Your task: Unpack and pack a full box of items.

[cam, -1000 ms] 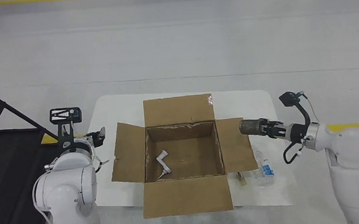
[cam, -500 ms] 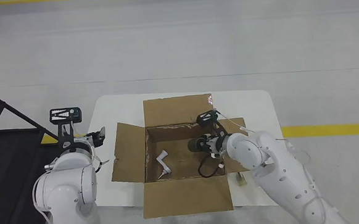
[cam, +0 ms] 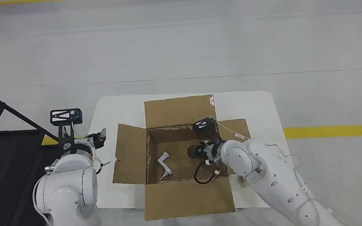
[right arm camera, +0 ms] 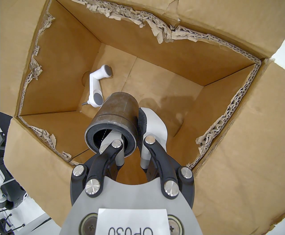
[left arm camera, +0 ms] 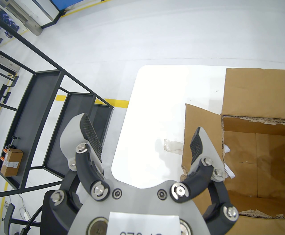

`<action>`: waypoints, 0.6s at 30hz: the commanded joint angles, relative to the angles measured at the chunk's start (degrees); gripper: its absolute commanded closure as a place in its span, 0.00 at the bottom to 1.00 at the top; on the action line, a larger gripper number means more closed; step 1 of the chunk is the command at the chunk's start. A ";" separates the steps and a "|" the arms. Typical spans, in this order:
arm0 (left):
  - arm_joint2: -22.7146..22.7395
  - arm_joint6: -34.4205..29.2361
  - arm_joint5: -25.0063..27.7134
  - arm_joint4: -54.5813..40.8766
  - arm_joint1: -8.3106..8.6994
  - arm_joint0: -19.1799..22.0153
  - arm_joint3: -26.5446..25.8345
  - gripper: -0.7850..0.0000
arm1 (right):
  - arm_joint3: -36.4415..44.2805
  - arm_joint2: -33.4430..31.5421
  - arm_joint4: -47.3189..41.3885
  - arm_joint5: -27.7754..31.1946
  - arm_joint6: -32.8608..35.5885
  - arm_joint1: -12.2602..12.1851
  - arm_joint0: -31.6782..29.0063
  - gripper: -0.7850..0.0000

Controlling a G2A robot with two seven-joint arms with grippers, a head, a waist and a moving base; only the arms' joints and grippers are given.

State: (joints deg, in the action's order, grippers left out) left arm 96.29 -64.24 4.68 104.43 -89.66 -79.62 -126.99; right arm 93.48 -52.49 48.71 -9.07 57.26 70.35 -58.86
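Gripping only one wall of the metal tube (right arm camera: pixel 115 111) over the box (right arm camera: pixel 200 66), the right gripper (right arm camera: pixel 130 126) may drop it onto the white handle (right arm camera: pixel 95 86); the left gripper (left arm camera: pixel 142 138) stands spread.

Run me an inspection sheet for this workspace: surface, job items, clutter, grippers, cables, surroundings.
Surface: white table, carrying the open box.
Job's things: cardboard box, flaps spread, torn edges; white crank handle lying on its floor; dark metal cylinder held above the box interior.
Clutter: a clear scrap on the table beside a box flap.
Grippers: left gripper, jaws open and empty, over the table's edge; right gripper, jaws shut on the cylinder's wall, one inside the bore.
Cables: black cable looping off the right wrist over the box.
Surroundings: black metal rack beside the table; yellow floor line.
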 commanded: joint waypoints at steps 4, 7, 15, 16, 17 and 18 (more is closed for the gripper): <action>0.00 0.00 0.00 0.00 0.00 0.00 0.00 0.00 | -0.17 1.61 0.26 0.59 -2.10 0.32 -1.06 1.00; 0.00 0.00 0.00 0.00 0.00 0.00 0.00 0.00 | -1.10 5.63 1.87 -2.60 -2.92 1.50 -0.03 1.00; 0.00 0.00 0.00 0.00 0.00 0.00 0.00 0.00 | -10.85 17.58 0.85 -14.74 -0.57 7.56 9.05 1.00; 0.00 0.00 0.00 0.00 0.00 0.00 0.00 0.00 | -12.07 18.94 0.59 -15.02 -0.29 8.40 10.25 1.00; 0.00 0.00 0.00 0.00 0.00 0.00 0.00 0.00 | -13.69 19.98 0.27 -15.62 -0.02 9.19 11.29 1.00; 0.00 0.00 0.00 0.00 0.00 0.00 0.00 0.00 | -15.00 20.73 -0.41 -16.15 -0.28 9.96 12.14 1.00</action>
State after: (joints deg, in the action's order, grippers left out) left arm 96.29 -64.24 4.68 104.43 -89.66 -79.62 -126.99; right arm 79.79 -32.44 48.82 -24.82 57.20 79.68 -47.53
